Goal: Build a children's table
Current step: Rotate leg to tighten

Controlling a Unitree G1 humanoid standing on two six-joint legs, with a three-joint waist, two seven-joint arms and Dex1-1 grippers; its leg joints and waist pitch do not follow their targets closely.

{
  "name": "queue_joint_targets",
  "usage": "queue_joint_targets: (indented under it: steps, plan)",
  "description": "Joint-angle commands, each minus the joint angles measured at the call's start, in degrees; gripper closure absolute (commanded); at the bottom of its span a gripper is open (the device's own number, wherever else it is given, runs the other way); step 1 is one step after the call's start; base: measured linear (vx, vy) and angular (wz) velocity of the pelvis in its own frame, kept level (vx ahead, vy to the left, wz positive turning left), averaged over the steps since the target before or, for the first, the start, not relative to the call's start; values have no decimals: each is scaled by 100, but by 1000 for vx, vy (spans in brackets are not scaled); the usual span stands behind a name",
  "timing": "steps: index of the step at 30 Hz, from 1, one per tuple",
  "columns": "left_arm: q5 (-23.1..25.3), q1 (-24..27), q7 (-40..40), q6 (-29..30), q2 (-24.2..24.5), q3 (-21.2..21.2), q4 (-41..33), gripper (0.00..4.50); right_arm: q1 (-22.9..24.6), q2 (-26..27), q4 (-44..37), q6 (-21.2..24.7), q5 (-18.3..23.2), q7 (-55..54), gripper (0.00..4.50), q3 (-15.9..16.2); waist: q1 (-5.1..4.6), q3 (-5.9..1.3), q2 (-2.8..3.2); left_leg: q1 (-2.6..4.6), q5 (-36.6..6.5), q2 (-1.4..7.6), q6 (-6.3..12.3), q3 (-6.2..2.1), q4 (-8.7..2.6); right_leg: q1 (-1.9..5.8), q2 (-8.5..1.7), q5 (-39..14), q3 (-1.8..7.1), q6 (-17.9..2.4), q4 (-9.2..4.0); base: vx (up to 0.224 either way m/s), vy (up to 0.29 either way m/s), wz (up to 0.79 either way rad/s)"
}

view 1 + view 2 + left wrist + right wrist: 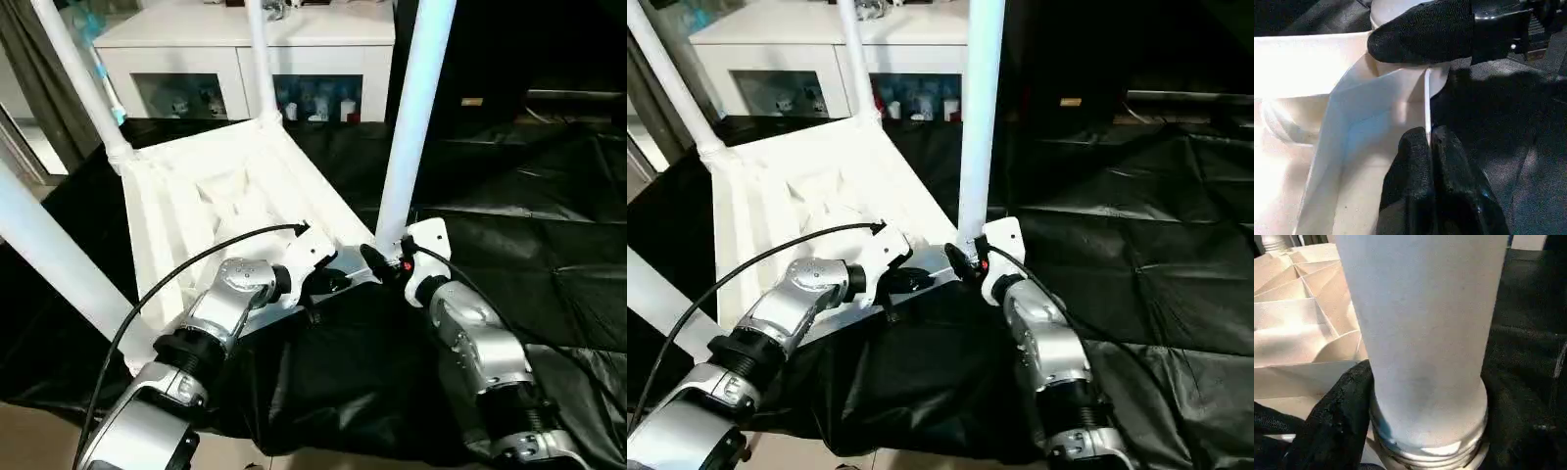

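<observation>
The children's table [196, 196] lies upside down on the black cloth, ribbed underside up, with its white legs standing up. My left gripper [1429, 139] is shut on the thin rim wall [1427, 98] of the table top, close to the near right corner. At that corner stands one leg [411, 127] in its socket. My right gripper [1425, 421] holds this leg just above its threaded base, one black finger [1337, 421] pressed on each side. Both grippers meet at the corner [367, 264].
A white glass-door cabinet [245, 59] stands behind the table. Three other legs [83, 78] [260, 59] [49, 264] rise at the far and left corners. Rumpled black cloth [509, 196] covers the surface to the right. A black cable [176, 274] arcs over my left forearm.
</observation>
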Motion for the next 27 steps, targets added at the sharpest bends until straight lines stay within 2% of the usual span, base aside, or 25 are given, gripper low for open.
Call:
queue_joint_targets:
  steps: [1,4,5,6,8,11,12,14,15,17,21,23,25,27]
  plan:
    - [-81,-126,-360,-302,-55,-147,-168,450,77,192,-6,191,140,569,92,500,-13,-377,-29,59,-1244,245,220,-118,-428,281,-438,-1049,224,-1191,-490,0,0,0]
    - [-135,-36,-769,-458,188,-217,-248,450,177,-127,-292,252,214,1105,76,655,-32,-410,-22,44,-976,249,339,-117,-399,306,-435,-436,216,-1311,-430,0,0,0]
    - [-172,23,-1056,-525,346,-262,-304,450,272,-402,-537,284,297,1579,76,771,-32,-410,-22,44,-976,249,339,-117,-399,306,-435,-436,216,-1311,-430,0,0,0]
    - [-205,59,-1245,-565,439,-284,-344,450,333,-582,-695,291,350,1885,76,837,-6,-423,-33,33,-840,250,476,-107,-374,341,-433,-136,211,-1365,-400,0,0,0]
    - [-307,126,-1624,-536,575,-264,-466,450,441,-932,-958,293,448,2464,76,893,16,-432,-25,34,-723,273,597,-99,-358,329,-439,49,199,-1425,-378,0,0,0]
    - [-406,165,-1882,-485,648,-240,-562,450,489,-1146,-1078,285,512,2782,76,883,82,-423,-25,46,-746,288,631,-84,-353,303,-446,-150,196,-1456,-393,0,0,0]
    - [-462,187,-2111,-431,757,-252,-639,450,543,-1406,-1210,276,598,3168,76,889,120,-406,-53,45,-836,300,588,-82,-370,299,-450,-443,197,-1446,-403,0,0,0]
    - [-504,207,-2346,-381,885,-272,-697,450,576,-1650,-1308,267,652,3510,76,866,150,-393,-75,55,-920,305,564,-72,-374,281,-445,-662,203,-1408,-426,0,0,0]
    - [-514,213,-2405,-376,920,-277,-708,450,577,-1705,-1326,266,664,3585,76,852,159,-394,-61,56,-945,307,547,-73,-374,274,-447,-724,207,-1401,-423,0,0,0]
    - [-575,233,-2538,-324,999,-285,-742,450,561,-1834,-1351,296,743,3732,76,824,202,-392,-76,65,-958,310,499,-75,-380,263,-457,-855,217,-1357,-439,0,0,0]
    - [-563,268,-2619,-321,1056,-220,-775,450,487,-1947,-1320,376,817,3928,111,804,225,-402,-102,47,-839,299,493,-78,-373,267,-455,-802,212,-1324,-419,0,0,0]
    - [-553,279,-2605,-325,1059,-199,-780,450,460,-1928,-1294,385,810,3937,119,812,224,-408,-103,41,-758,291,520,-76,-364,264,-449,-724,208,-1322,-412,0,0,0]
    - [-562,294,-2595,-317,1071,-192,-801,450,435,-1904,-1275,393,826,3941,152,843,226,-413,-103,40,-709,289,543,-75,-358,261,-449,-668,205,-1326,-409,0,0,0]
    - [-564,299,-2586,-326,1077,-191,-797,450,431,-1869,-1267,401,827,3956,165,858,231,-416,-102,38,-679,288,559,-75,-354,262,-448,-647,201,-1327,-407,0,0,0]
